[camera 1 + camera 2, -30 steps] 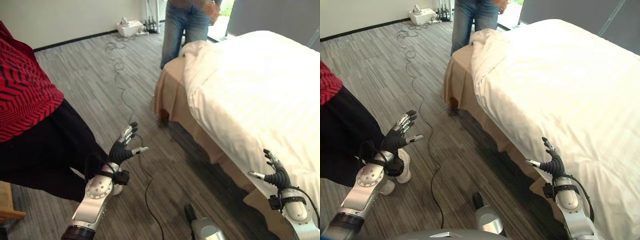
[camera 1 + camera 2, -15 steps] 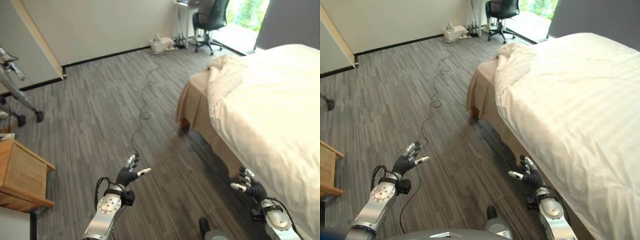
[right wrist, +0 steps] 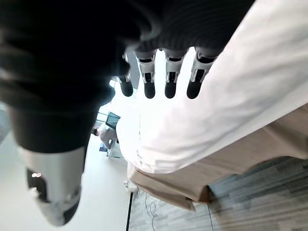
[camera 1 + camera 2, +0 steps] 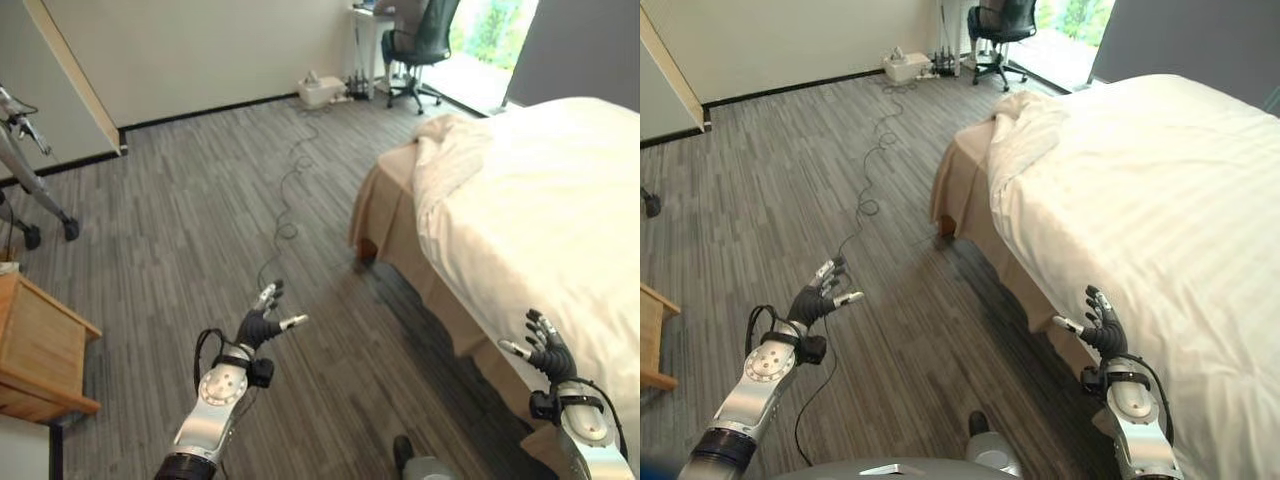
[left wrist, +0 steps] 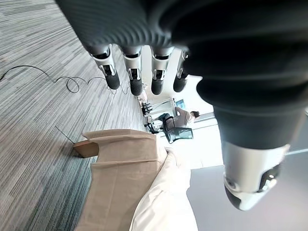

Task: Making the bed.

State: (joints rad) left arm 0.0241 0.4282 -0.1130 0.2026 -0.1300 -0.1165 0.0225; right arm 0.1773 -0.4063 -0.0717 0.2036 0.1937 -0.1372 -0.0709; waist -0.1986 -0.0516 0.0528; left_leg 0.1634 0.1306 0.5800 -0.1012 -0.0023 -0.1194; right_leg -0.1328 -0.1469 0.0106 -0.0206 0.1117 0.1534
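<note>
Left hand (image 4: 262, 325), fingers spread and empty, hangs over bare floor (image 4: 200, 200) well left of the bed (image 4: 1160, 190), while the right hand (image 4: 1100, 325), also spread, hovers beside the white cover (image 4: 1140, 230), whose slack edge could slip a shallow grab.

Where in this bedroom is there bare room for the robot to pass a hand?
Free: the grey striped floor between the wooden side table and the bed's tan skirt, crossed only by a thin cable. The flat white duvet is bare too. Crowded: the bunched corner of the duvet, and the right hand close to the bed's edge.
</note>
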